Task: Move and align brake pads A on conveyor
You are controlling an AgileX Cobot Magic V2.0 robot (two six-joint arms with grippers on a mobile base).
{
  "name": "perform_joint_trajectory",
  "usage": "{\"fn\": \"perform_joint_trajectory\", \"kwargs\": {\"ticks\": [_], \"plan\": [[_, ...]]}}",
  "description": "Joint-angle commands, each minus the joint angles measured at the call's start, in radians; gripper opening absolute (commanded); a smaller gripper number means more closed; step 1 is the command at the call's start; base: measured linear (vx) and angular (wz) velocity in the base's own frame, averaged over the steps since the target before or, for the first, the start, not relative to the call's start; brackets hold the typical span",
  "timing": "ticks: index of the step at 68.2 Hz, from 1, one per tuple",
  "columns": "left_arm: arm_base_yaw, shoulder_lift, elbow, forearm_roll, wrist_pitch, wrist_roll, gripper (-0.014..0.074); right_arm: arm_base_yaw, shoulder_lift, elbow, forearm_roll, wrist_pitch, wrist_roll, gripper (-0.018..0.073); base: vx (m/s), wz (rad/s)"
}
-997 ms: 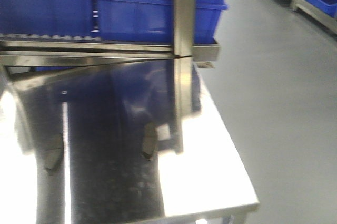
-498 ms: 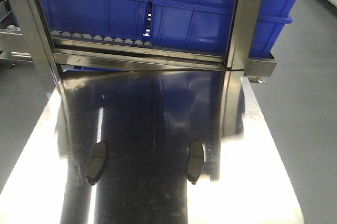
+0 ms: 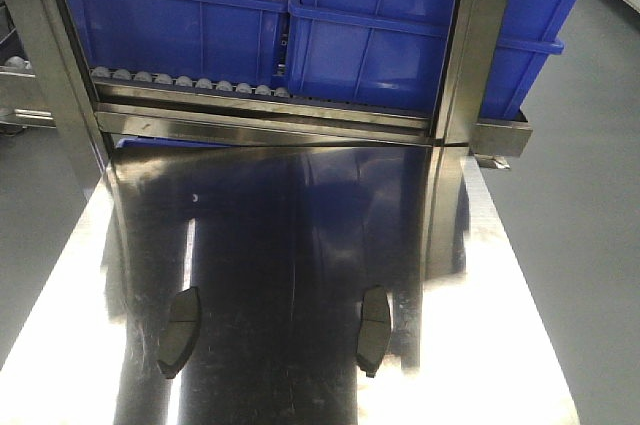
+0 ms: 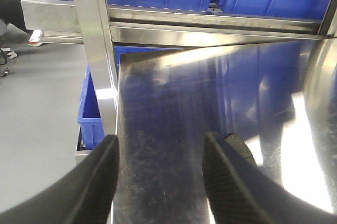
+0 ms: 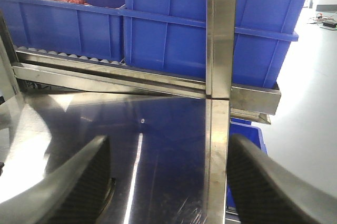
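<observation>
Brake pad (image 3: 181,331) lower left, brake pad (image 3: 374,330) lower centre, long axes up-frame; left gripper (image 4: 163,187) and right gripper (image 5: 168,182) jaws apart, empty.

You're looking at a table (image 3: 300,235) of polished steel, mirror-bright, with fine scratches hazing the sheen in both wrist views. On it, the left brake pad (image 3: 181,331) and the right brake pad (image 3: 374,330) read dull dark grey, matt against all that shine. Behind them, the bins (image 3: 370,40) are smooth blue plastic with a soft gloss, sitting on small pale rollers (image 3: 180,82). The frame post (image 3: 455,45) is brushed steel, satin rather than mirror. The floor (image 3: 575,215) is flat matt grey. The fingers (image 4: 87,187) of your left gripper (image 4: 160,145) and those of your right gripper (image 5: 168,139) are black, matt and finely dimpled.
</observation>
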Motion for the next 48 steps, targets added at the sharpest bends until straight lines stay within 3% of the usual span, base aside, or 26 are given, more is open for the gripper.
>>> {"fn": "perform_joint_trajectory", "kwargs": {"ticks": [1, 48], "plan": [[-0.003, 0.014, -0.021, -0.007, -0.073, -0.001, 0.0363, -0.002, 0.011, -0.027, -0.004, -0.077, 0.000, 0.0452, 0.00, 0.01], [-0.003, 0.014, -0.021, -0.007, -0.073, -0.001, 0.0363, -0.002, 0.011, -0.027, -0.004, -0.077, 0.000, 0.0452, 0.00, 0.00]]}}
